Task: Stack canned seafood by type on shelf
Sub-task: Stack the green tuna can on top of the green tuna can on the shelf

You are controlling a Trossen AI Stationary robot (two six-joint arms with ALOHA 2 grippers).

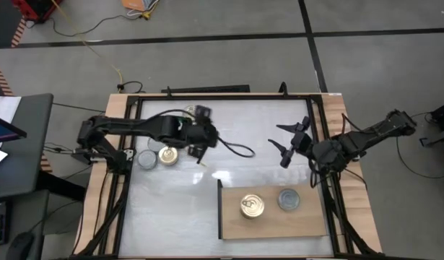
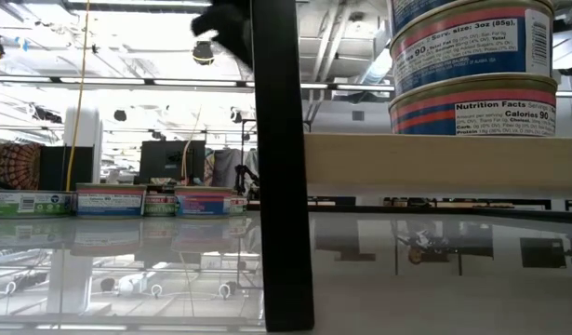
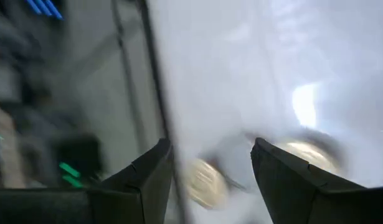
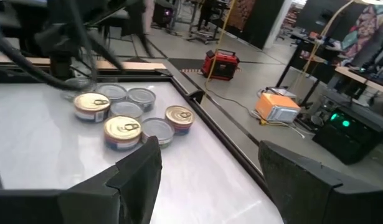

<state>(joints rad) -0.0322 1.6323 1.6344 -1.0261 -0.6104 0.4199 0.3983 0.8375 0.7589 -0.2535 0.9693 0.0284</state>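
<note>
The left gripper (image 1: 200, 148) hangs over the table's left part with its fingers (image 3: 147, 177) apart and nothing between them. Just below and ahead of the fingertips lies a gold-lidded tin (image 3: 205, 183), and a second, paler lid (image 3: 309, 152) sits just beyond the other finger; the wrist view is smeared, so which of the two is the target is only a guess. In the high view the loose tins (image 1: 167, 154) sit just beside the gripper, toward the left rail, and the right wrist view shows them as a tight cluster (image 4: 126, 118) of gold and silver lids touching one another.

To do this pick well, the gripper should centre on one tin at the cluster's edge, come straight down with fingers straddling it, and avoid nudging its neighbours.

Farther off, the shelf (image 1: 276, 225) carries a gold-lid stack (image 1: 252, 206) and a silver-lid stack (image 1: 288, 199), kept apart by type. The right gripper (image 1: 292, 143) waits open above the table's right side, empty.
</note>
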